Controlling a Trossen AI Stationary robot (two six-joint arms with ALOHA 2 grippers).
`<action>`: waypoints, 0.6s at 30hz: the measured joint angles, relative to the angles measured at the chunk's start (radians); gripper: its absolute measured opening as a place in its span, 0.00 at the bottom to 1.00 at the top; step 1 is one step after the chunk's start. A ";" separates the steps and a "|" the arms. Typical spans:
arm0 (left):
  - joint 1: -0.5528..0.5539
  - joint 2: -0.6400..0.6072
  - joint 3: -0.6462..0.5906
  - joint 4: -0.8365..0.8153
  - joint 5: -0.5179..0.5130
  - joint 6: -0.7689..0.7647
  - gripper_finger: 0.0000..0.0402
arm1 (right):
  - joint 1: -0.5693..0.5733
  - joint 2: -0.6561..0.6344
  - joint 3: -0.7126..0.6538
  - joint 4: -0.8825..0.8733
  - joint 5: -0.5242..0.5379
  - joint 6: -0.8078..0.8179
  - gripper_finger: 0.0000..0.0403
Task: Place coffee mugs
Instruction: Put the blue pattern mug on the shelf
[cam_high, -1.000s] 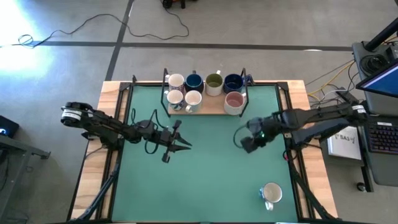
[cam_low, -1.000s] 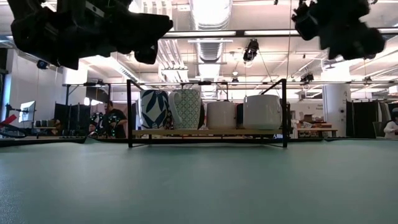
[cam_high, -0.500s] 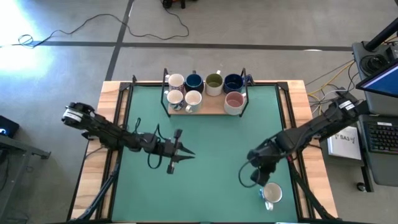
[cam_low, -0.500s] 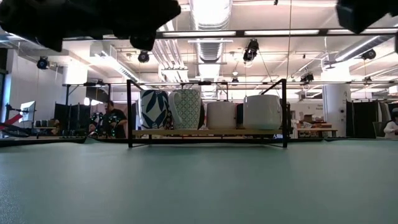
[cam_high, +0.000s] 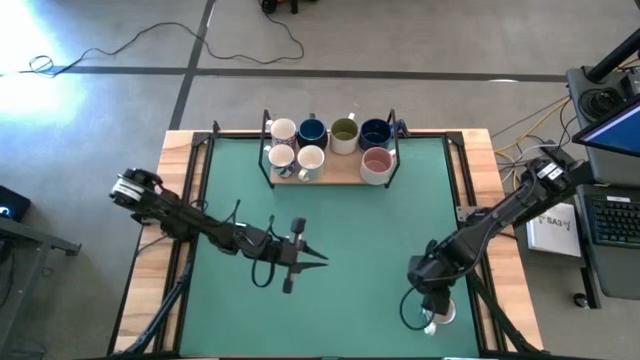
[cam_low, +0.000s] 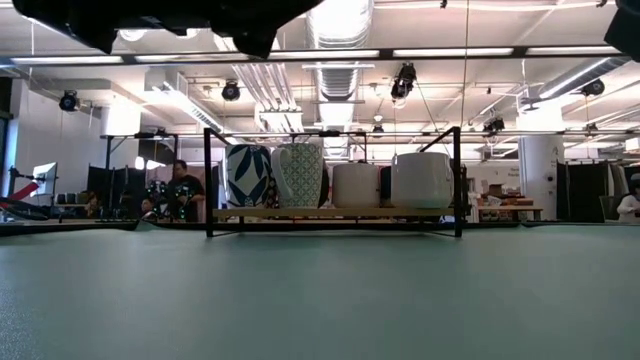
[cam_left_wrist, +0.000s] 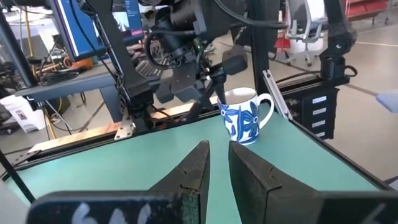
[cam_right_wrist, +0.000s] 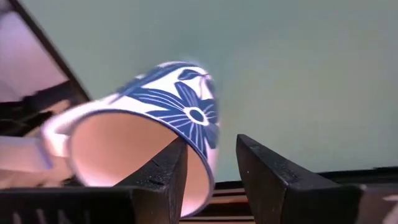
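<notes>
The right gripper (cam_high: 432, 318) has swung from near the wooden black-framed rack (cam_high: 335, 172) down over the lone white blue-flowered ceramic mug (cam_left_wrist: 245, 116), fingers apart straddling its rim, ready to grasp; left gripper (cam_high: 318, 257) hovers mid-table, fingers nearly together.

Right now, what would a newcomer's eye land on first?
The right pincer, open, straddling the rim of a lone blue-flowered white mug at the table's near right corner. Next, the wooden rack at the far edge, holding seven mugs. The left pincer hovers mid-table, holding nothing.
</notes>
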 joint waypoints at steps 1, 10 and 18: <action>0.000 0.008 0.010 -0.001 0.000 0.002 0.11 | 0.005 0.002 0.000 -0.012 0.012 -0.011 0.32; 0.000 0.028 0.037 -0.003 -0.011 0.014 0.11 | 0.031 0.004 0.000 -0.023 0.082 -0.098 0.25; 0.000 0.027 0.026 -0.003 -0.015 0.015 0.11 | 0.035 0.072 0.000 0.026 0.073 -0.109 0.17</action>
